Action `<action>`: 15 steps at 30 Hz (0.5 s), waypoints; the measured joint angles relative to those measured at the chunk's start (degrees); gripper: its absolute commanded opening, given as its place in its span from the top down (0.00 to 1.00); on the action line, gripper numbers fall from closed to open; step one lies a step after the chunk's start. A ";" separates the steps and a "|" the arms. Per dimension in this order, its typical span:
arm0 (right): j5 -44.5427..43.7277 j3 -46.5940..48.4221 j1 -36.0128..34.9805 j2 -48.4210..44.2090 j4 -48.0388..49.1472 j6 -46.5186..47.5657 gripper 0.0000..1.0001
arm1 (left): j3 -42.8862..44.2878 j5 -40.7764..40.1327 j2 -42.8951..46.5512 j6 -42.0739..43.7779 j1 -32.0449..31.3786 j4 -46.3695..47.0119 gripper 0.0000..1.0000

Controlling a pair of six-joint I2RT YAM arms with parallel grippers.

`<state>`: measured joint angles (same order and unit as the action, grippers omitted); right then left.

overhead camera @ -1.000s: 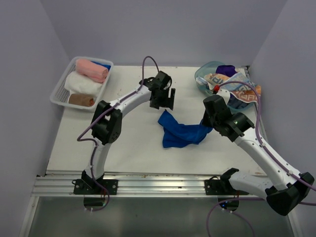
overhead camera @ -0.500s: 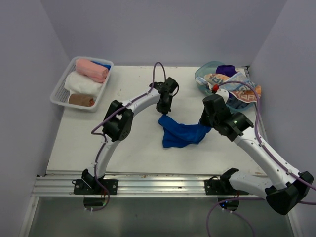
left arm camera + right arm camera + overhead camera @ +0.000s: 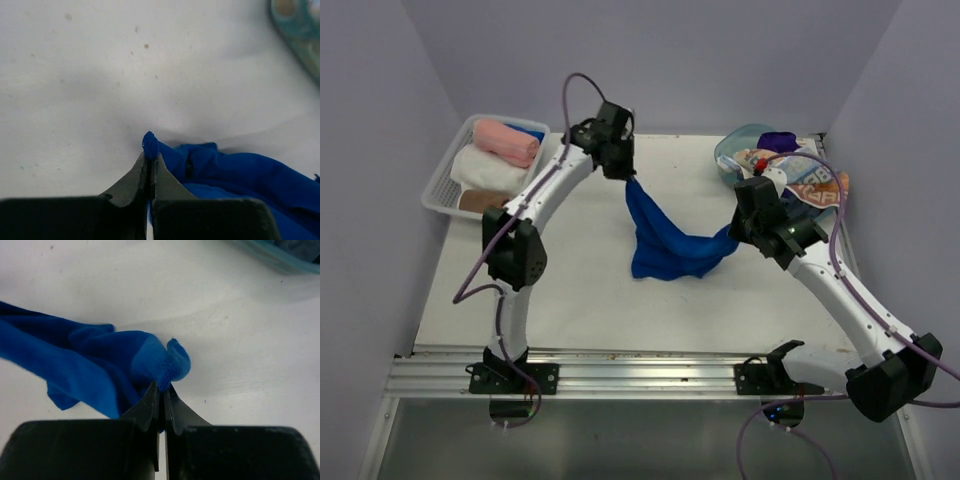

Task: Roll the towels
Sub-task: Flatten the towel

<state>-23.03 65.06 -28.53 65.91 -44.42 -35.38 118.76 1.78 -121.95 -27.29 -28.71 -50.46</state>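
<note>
**Top view.** The blue towel (image 3: 665,250) hangs as a slack sling between the two arms. The left fingers (image 3: 622,174) hold one corner and the right fingers (image 3: 740,236) hold another at about the same height. The towel's sagging middle appears to rest on the table (image 3: 570,300). Rolled towels lie in the basket (image 3: 440,190), and loose ones fill the tub (image 3: 728,158). The cloth looks light, limp and sturdy, and it will likely keep no shape until laid flat.

**Left wrist view.** The left fingers (image 3: 134,176) are pressed together on a small nub of towel corner (image 3: 150,142), and the rest trails away to the right. So little cloth is held that a sharp tug might pull it free.

**Right wrist view.** The right fingers (image 3: 148,407) pinch a hemmed corner, with folds bunching to the left. Corners and hems seem the best places to hold, since pulling two apart should spread the cloth for rolling.
</note>
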 measured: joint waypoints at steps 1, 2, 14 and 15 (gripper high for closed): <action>0.26 1.11 1.46 1.46 0.59 0.68 1.00 | 1.60 0.68 1.38 0.00 2.05 0.09 1.00; 0.50 2.40 2.47 2.91 0.90 1.20 1.00 | 3.72 1.40 2.47 -0.02 4.02 0.11 1.00; 1.49 27.98 4.83 8.92 6.54 9.88 0.99 | 1.07 13.49 20.22 -3.45 24.02 11.58 1.00; 1.60 26.05 4.68 7.28 7.21 9.77 0.96 | -3.58 13.92 23.56 -3.54 24.26 13.31 1.00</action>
<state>-21.43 91.11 -23.86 73.19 -37.21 -25.61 115.18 15.70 -98.39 -30.83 -4.45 -37.15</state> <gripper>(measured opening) 0.027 0.019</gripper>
